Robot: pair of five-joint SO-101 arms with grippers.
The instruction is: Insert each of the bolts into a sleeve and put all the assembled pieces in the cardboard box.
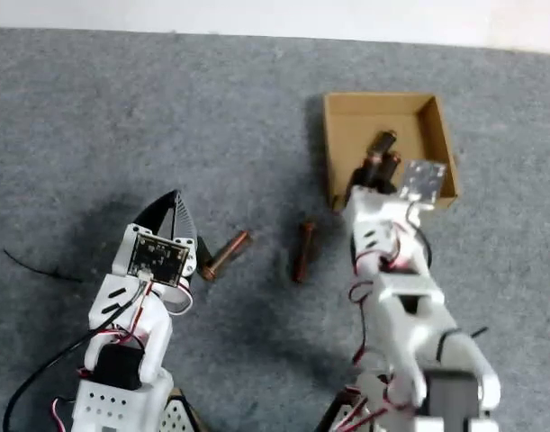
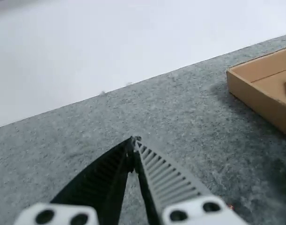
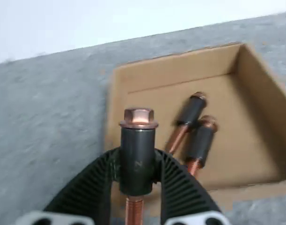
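Observation:
My right gripper (image 3: 137, 171) is shut on an assembled piece (image 3: 138, 154), a copper bolt inside a black sleeve, held upright over the near edge of the cardboard box (image 3: 133, 77). Two assembled pieces (image 3: 194, 126) lie inside the box. In the high view the right gripper (image 1: 372, 173) hangs over the box (image 1: 347, 112) at its front rim. My left gripper (image 2: 133, 140) is shut with nothing in it and sits at the left of the grey mat (image 1: 174, 205). Two bare copper bolts (image 1: 303, 250) lie between the arms.
Grey felt mat (image 1: 94, 135) covers the table, with a white surface beyond its far edge. A thin black wire (image 1: 40, 268) lies at the left. Open mat lies left of and behind the box.

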